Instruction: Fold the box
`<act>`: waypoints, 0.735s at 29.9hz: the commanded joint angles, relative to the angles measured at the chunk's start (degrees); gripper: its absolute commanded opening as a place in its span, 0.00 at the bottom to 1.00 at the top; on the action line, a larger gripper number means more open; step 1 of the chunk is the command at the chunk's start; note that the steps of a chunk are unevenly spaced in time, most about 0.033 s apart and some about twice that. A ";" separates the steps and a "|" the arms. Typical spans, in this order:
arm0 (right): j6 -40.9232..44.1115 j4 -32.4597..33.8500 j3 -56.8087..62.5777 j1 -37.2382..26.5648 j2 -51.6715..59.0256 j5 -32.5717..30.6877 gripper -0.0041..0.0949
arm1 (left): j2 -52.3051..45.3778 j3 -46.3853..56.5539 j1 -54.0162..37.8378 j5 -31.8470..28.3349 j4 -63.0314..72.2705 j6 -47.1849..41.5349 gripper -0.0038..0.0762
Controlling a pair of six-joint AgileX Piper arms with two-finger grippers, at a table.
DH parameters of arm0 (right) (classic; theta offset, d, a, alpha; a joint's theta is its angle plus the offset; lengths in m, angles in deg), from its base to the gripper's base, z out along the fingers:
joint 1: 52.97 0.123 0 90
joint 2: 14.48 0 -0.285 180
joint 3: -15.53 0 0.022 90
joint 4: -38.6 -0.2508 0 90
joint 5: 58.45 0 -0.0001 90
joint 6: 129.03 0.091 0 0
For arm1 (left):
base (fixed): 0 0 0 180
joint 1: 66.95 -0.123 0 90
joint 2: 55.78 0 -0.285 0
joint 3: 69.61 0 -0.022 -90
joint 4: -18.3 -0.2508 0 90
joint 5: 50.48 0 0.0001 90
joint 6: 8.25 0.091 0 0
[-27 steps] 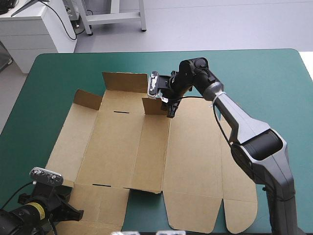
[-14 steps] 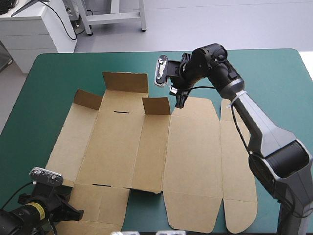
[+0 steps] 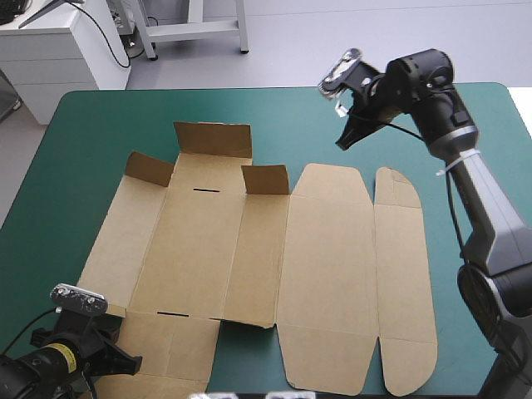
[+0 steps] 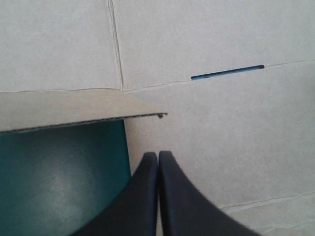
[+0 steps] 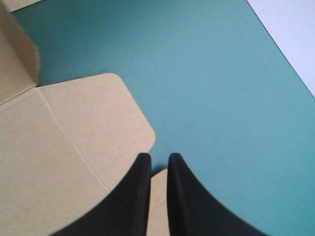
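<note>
The teal-green table (image 3: pixel 91 125) carries the brown box (image 3: pixel 320 266), a mostly flat sheet from middle to near edge, short flaps (image 3: pixel 266 179) raised toward the far edge. The right gripper (image 3: pixel 342 143) hangs near the far edge, clear of the board, fingers almost together on nothing; the left gripper (image 4: pixel 158 153), fingers pressed together, sits over the sheet's near left corner. Likely trouble — unheld flaps sagging, or a push sliding the sheet.
</note>
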 commanded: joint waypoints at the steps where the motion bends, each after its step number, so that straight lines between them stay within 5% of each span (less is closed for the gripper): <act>1: 8.87 0.51 -1.56 -5.32 3.97 0.29 0.02 | 0.29 -1.40 -0.15 -2.09 -0.37 -0.50 0.04; 11: 10.07 -5.03 10.82 -16.45 11.95 0.29 0.02 | 0.29 -1.40 -0.15 -2.21 -0.49 -0.50 0.04; 22: 8.85 -9.60 30.04 -18.36 24.13 4.54 0.02 | 0.29 -11.32 -0.15 -7.50 -8.09 0.62 0.04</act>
